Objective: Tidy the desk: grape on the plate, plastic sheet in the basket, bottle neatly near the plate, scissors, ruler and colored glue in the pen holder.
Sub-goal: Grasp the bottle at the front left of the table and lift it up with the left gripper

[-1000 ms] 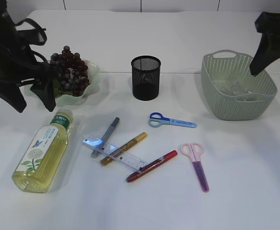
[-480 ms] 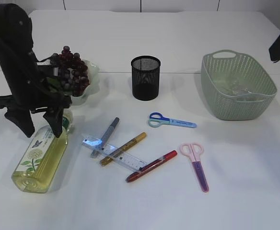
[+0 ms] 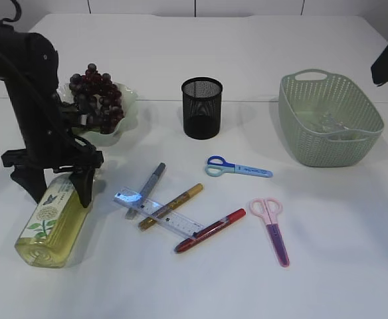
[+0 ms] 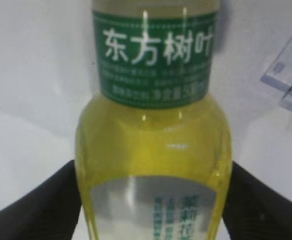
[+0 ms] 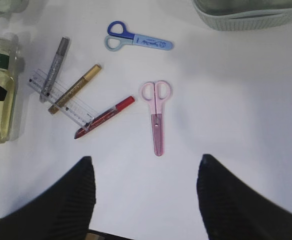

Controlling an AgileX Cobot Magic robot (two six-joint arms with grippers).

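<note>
The yellow bottle (image 3: 48, 229) lies on its side at the front left. My left gripper (image 3: 54, 193) is open and straddles its shoulder, one finger on each side (image 4: 153, 210). Grapes (image 3: 96, 96) sit on the pale green plate (image 3: 129, 100). Clear plastic sheet (image 3: 327, 121) lies in the green basket (image 3: 330, 143). On the table lie blue scissors (image 3: 237, 168), pink scissors (image 3: 272, 226), a clear ruler (image 3: 161, 214), and silver (image 3: 147, 187), gold (image 3: 174, 205) and red (image 3: 210, 230) glue pens. My right gripper (image 5: 143, 165) is open and empty, high above the pink scissors (image 5: 157, 115).
The black mesh pen holder (image 3: 202, 107) stands upright at the back middle. The right arm (image 3: 387, 60) shows only at the top right edge of the exterior view. The glue pens cross under the ruler (image 5: 61, 102).
My left arm moved from the plate forward and down onto the bottle. My right arm rose away from the basket toward the top right.
</note>
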